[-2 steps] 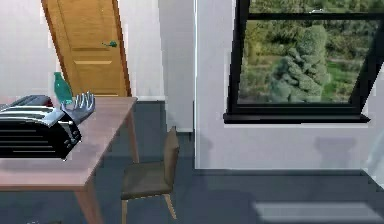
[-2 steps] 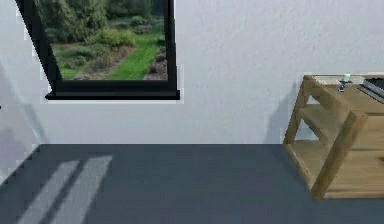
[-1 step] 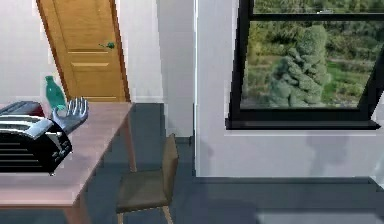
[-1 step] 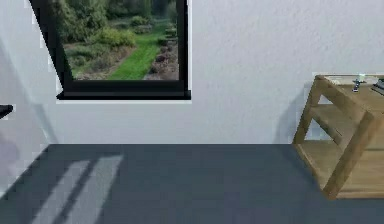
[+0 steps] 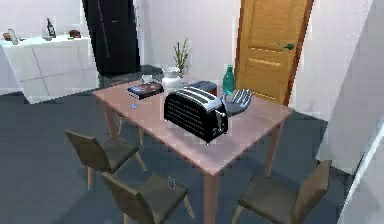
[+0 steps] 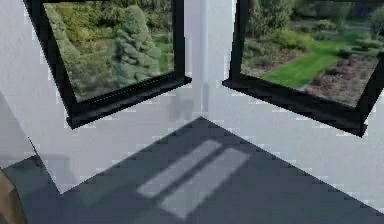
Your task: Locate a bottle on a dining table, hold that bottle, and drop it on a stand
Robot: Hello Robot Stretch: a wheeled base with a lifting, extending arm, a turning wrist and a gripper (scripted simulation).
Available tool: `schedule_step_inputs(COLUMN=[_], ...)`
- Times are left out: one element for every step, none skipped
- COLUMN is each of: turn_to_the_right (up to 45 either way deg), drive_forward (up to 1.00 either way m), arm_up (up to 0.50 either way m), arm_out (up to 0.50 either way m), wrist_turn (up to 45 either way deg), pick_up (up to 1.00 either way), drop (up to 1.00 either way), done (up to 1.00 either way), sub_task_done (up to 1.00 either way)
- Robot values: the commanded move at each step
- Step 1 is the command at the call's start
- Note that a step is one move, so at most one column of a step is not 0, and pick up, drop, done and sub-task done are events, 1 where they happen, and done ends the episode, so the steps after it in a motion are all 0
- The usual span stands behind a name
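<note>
Pincer: state cannot be told from these pictures; neither spread nor pressed together is recorded.
Bottle (image 5: 228, 80): green and upright, above and right of centre in the forward view. It stands on the far part of the tabletop (image 5: 135, 105), behind the black toaster (image 5: 196, 112) and just beside a dark fanned object (image 5: 239, 98).
Step in hand: judged as approach. The bottle is located, and the grasp is not yet begun.
Method: drive round to the tabletop's far right edge, so the reach meets the bottle without crossing the toaster. Turn the base so the arm side faces it squarely.
Obstruction: three chairs stand at the near edges, among them the lower-right chair (image 5: 285, 195). Keep the base wide of them.
Surface: pinkish-brown wood, also carrying a white jug (image 5: 172, 78), a plant (image 5: 181, 52) and a dark book (image 5: 146, 90).
Room: dark floor, with a wooden door (image 5: 272, 45) at upper right. The white cabinet (image 5: 50, 65) at upper left is possibly the stand.
Arm side view: a wall corner with two black-framed windows (image 6: 110, 55) onto a garden.
</note>
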Motion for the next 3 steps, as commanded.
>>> schedule_step_inputs(turn_to_the_right=[-45.0,-33.0,0.0], drive_forward=[0.00,0.00,0.55], arm_up=[0.00,0.00,0.00], arm_out=[0.00,0.00,0.00], wrist_turn=[0.0,0.0,0.0], pick_up=[0.00,0.00,0.00], drop=[0.00,0.00,0.00], done=[0.00,0.00,0.00], sub_task_done=[0.00,0.00,0.00])
